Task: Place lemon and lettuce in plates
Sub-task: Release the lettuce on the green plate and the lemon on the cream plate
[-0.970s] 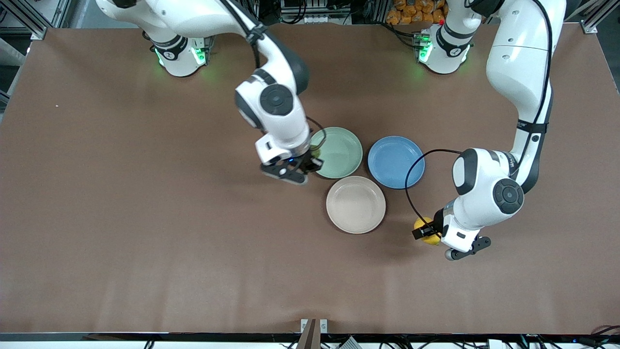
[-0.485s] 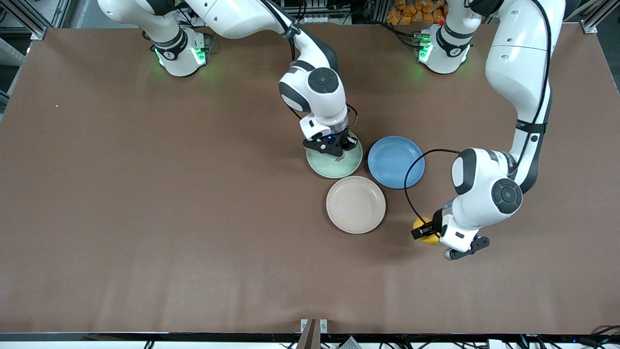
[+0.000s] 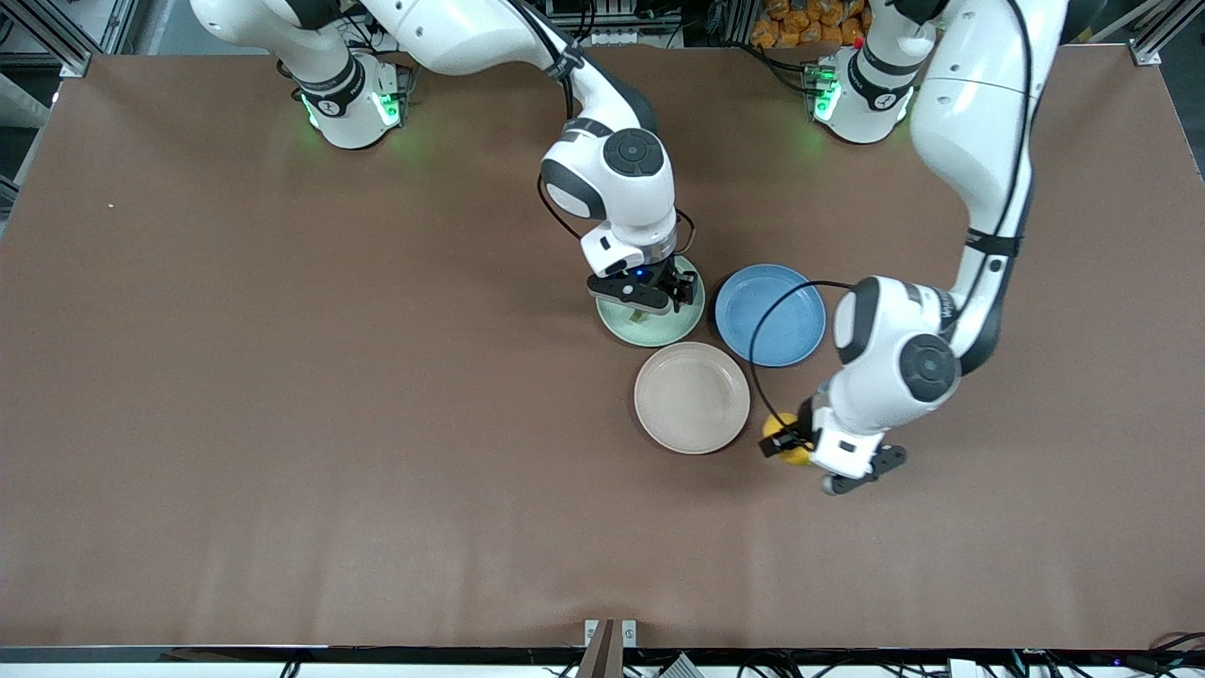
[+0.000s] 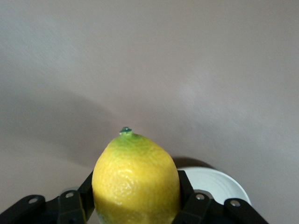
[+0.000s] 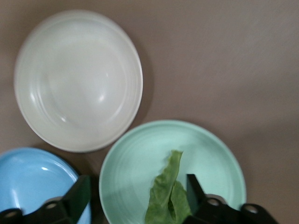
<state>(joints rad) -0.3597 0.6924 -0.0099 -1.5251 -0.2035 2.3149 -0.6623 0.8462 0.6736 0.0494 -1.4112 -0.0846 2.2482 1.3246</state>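
The table is covered with a plain brown mat, smooth and matte, with faint lengthwise creases near the front camera. Along the edge where the two arm bases stand there are aluminium frame profiles, cables and a pile of orange packets. Three plates stand close together in the middle. The right gripper hangs over the mint green plate with its jaws wide apart, and the lettuce lies in this plate between the fingers. The blue plate is just beside it, toward the left arm's end. The cream-beige plate is nearer to the front camera. The left gripper is closed on the lemon, over the mat just beside the cream-beige plate.
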